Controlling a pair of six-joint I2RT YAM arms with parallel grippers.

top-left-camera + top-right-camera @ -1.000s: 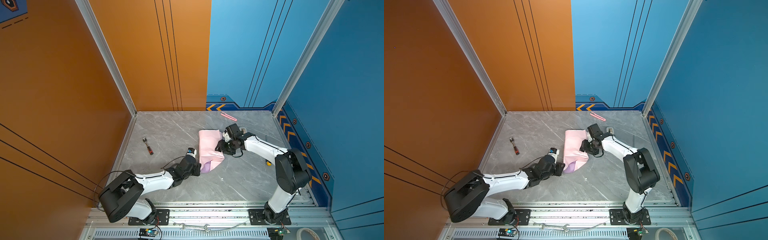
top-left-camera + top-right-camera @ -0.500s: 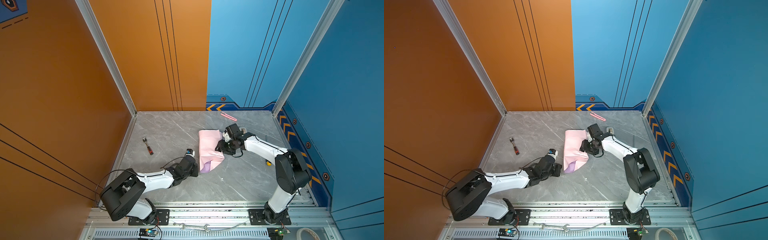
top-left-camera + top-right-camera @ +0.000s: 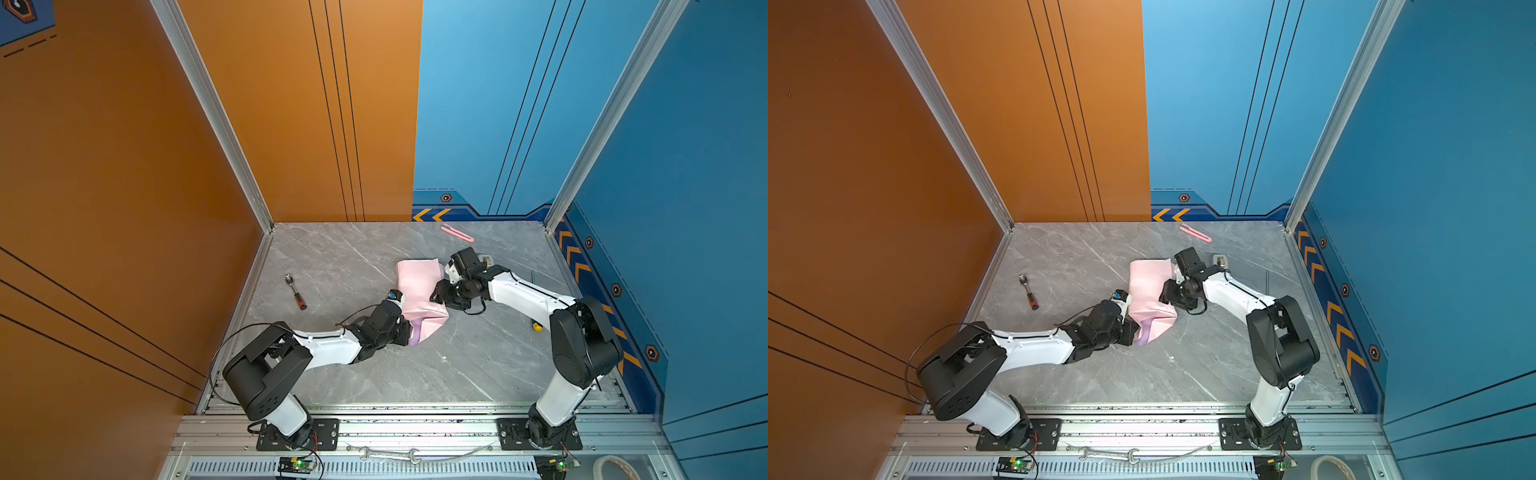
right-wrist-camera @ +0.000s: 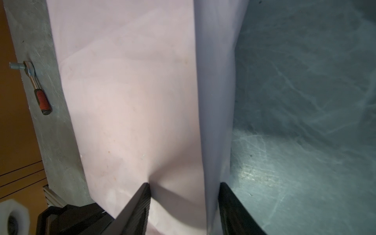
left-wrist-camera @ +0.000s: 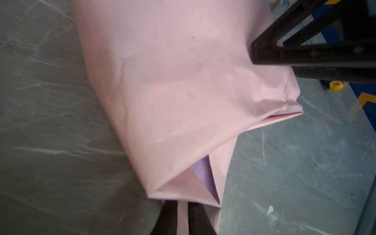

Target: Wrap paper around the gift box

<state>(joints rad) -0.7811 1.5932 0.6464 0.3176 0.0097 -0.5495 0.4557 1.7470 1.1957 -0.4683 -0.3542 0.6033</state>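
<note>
The paper (image 3: 417, 291) lies pale pink side out as a long bundle in the middle of the grey surface (image 3: 332, 257). Its long axis runs from near to far, with the near end leaning a little right. The gift box is hidden in every view; it is probably inside the bundle, since the top face sits flat and raised above a straight side wall. My left pincer (image 5: 181, 205) is at the near end, pressed together on a narrow strip of the loose flap, where a wedge of the lilac side shows inside the open fold. My right pincer (image 4: 184, 184) sits at about the middle of the right long edge and clamps it through the paper, with 1 finger denting the top face and the other against the side wall. So the bundle stretches away from my left pincer toward the far side, and of my 2 arms the left is nearer the unclosed end. I judge the coming move belongs to the left: carry the flap up and over the near end, along the long axis, while the right pins the bundle. A sideways pull would likely skew the fold or tear the pinched strip.
</note>
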